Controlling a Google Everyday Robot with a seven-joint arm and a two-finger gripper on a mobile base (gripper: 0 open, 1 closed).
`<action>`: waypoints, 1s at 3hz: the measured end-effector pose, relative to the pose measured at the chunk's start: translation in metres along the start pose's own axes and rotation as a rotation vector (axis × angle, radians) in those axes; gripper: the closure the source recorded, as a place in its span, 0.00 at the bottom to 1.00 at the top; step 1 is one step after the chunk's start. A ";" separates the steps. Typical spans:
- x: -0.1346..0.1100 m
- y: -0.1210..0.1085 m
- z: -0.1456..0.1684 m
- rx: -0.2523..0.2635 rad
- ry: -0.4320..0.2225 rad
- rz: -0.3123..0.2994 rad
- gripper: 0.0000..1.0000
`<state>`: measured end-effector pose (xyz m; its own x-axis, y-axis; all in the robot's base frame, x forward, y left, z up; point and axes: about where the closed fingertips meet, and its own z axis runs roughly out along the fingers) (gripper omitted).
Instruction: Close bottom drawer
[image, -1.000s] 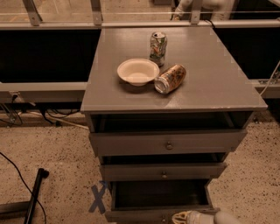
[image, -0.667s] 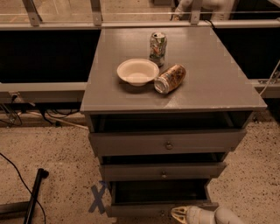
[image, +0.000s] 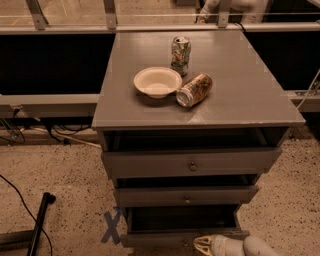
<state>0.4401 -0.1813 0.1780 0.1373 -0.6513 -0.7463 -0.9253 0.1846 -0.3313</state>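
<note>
Over the last second, the pale, cream-tipped gripper (image: 201, 245) at the lower edge of the view crept upward and a little leftward, ending right at the thin front of the grey wooden bottom drawer (image: 165, 235). That front slid back with it (only slightly), so the dark strip of open interior narrowed.

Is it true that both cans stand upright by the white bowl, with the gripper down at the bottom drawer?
No. The camera view shows one can upright, the other can lying on its side by the white bowl. The gripper is down at the bottom drawer.
</note>
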 end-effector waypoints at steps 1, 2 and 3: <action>0.010 -0.017 0.016 0.030 0.045 -0.013 1.00; 0.027 -0.041 0.024 0.118 0.101 -0.021 1.00; 0.037 -0.069 0.030 0.204 0.128 -0.033 1.00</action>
<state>0.5195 -0.1956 0.1560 0.1087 -0.7450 -0.6581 -0.8285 0.2980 -0.4742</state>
